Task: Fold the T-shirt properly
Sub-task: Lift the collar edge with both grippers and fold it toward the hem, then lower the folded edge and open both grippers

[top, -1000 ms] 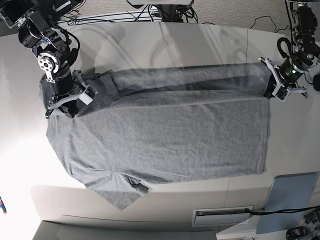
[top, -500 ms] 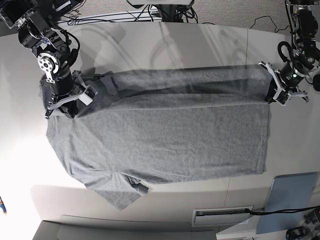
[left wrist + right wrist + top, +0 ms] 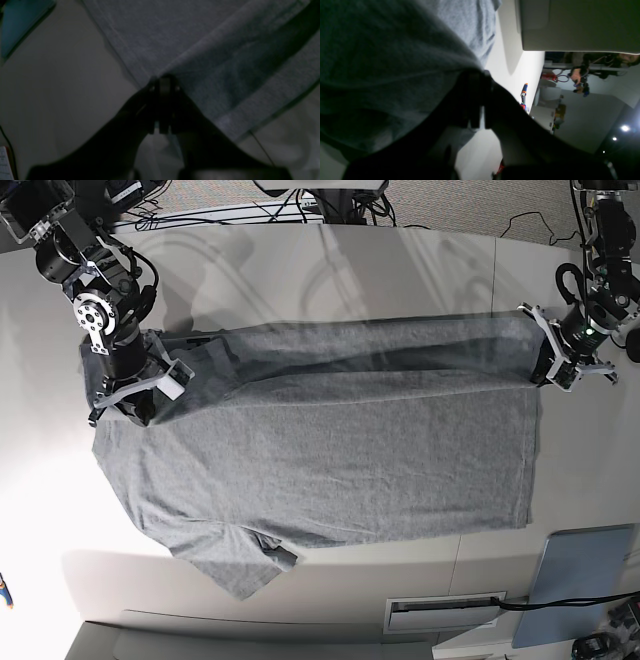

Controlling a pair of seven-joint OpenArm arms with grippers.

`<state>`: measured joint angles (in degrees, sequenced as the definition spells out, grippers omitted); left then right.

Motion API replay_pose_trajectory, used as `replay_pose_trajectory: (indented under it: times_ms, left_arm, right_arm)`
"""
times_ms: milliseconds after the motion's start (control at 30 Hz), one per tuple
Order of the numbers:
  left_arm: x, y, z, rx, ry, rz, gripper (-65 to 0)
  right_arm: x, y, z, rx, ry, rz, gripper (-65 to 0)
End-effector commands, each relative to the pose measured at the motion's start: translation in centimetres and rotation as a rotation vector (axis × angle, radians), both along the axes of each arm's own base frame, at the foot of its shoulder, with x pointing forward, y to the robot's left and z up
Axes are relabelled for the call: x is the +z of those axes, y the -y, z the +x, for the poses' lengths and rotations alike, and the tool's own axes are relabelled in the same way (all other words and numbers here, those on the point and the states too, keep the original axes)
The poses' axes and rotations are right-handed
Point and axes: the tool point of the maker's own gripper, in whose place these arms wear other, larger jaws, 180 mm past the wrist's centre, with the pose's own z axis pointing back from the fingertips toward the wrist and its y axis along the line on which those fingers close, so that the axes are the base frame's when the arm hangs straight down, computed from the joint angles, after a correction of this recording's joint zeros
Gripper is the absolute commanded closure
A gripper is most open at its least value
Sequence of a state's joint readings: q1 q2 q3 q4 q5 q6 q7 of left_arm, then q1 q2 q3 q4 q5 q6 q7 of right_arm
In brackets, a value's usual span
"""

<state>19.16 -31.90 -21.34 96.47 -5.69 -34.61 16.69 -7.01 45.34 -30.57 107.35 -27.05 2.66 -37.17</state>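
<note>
The heather-grey T-shirt [image 3: 330, 450] lies spread across the white table [image 3: 300, 270], plain side up, with one sleeve at the near left. Its far long edge is raised off the table and stretched between the two grippers. My right gripper [image 3: 165, 380] is shut on the shoulder end at the left of the base view. In the right wrist view the fingers [image 3: 476, 100] pinch the T-shirt [image 3: 382, 62]. My left gripper [image 3: 542, 360] is shut on the far hem corner at the right. In the left wrist view its gripper [image 3: 163, 85] clamps a peak of the T-shirt [image 3: 200, 45].
A grey-blue pad [image 3: 585, 580] lies at the near right corner, also seen as a teal pad [image 3: 22, 20]. A white slotted panel [image 3: 445, 612] sits at the near edge. Cables [image 3: 250, 215] run behind the table. An orange-and-blue object [image 3: 524, 90] lies near the table's left edge.
The right gripper has shifted slightly left and nearer with the shoulder end, pulling the raised edge tauter. The left gripper edged a little to the right. Both grips are unchanged.
</note>
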Motion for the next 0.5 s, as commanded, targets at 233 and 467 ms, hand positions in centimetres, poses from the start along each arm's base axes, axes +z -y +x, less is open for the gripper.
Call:
replay_pose_trajectory:
  times_ms: [233, 467]
  left_arm:
    - [1.4, -0.4, 0.8, -0.003, 0.047, 0.001, 0.0]
    - [1.4, -0.4, 0.8, -0.003, 0.047, 0.001, -21.9]
  right_arm:
    - [1.6, 0.1, 0.8, 0.011, 0.054, -0.007, 0.0]
    - [0.1, -0.1, 0.1, 0.023, -0.038, 0.001, 0.0]
